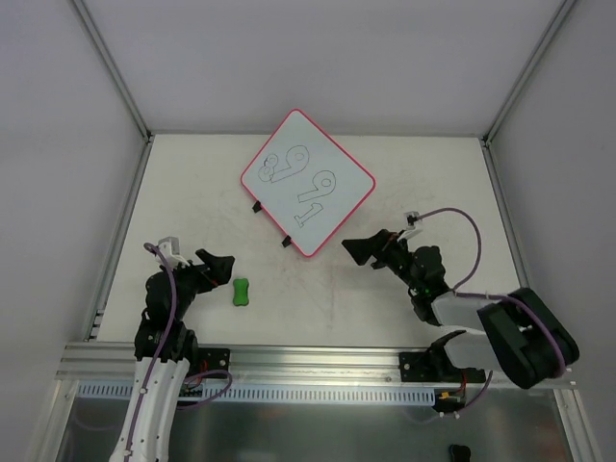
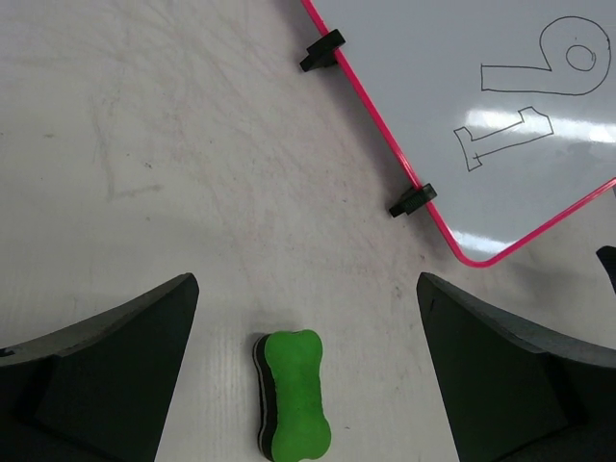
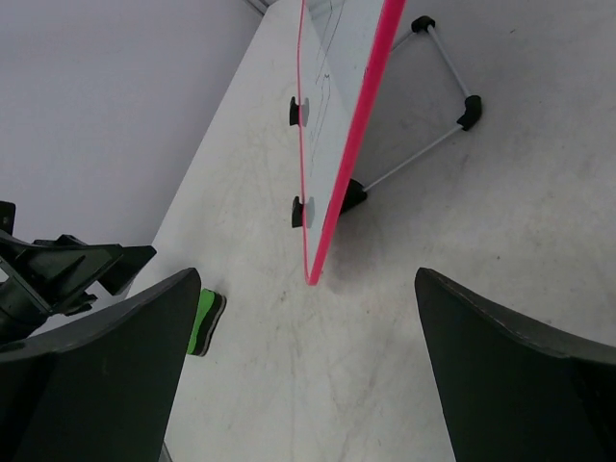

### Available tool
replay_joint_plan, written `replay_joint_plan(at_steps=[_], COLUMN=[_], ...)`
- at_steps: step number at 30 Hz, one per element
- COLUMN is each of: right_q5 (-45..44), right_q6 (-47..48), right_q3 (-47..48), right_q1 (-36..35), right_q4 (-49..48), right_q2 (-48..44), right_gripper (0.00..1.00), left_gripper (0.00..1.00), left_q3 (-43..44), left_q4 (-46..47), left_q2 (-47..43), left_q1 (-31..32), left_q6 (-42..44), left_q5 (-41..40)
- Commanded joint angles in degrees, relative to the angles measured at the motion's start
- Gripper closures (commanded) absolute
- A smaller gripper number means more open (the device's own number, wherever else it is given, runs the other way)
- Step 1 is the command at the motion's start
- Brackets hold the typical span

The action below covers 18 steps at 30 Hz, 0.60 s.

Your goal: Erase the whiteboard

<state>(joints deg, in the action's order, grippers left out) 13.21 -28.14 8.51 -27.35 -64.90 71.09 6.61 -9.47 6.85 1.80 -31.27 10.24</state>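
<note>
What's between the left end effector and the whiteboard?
Bare table up to the whiteboard, per left wrist view; the eraser lies nearer, just beyond and below the open left end effector.

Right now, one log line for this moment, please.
whiteboard: digits unerased | eraser: on table, ungripped | left fingers: open, near eraser | right fingers: open, empty

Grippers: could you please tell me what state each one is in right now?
Left gripper: open, holding nothing.
Right gripper: open, holding nothing.
</note>
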Motion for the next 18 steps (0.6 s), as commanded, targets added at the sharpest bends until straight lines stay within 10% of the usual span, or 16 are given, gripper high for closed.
replay_joint_plan(at_steps=[1,18], right_q5=[2.43,-0.64], right_q6=[-3.24,1.51], right_q3=[5.53,17.33], right_q1=[-0.07,-3.41], right_q4=[-22.81,-22.9], right_q2=[7.64,22.33], right_gripper=[0.01,0.11], left_gripper=[0.01,0.01], left_q3=[1.3,1.65], left_q4=[0.6,0.07], left_q2=[-2.98,-1.49], left_q1=[-0.22,-0.22], left_q6=[-0.46,-0.37], left_q5=[1.01,0.13])
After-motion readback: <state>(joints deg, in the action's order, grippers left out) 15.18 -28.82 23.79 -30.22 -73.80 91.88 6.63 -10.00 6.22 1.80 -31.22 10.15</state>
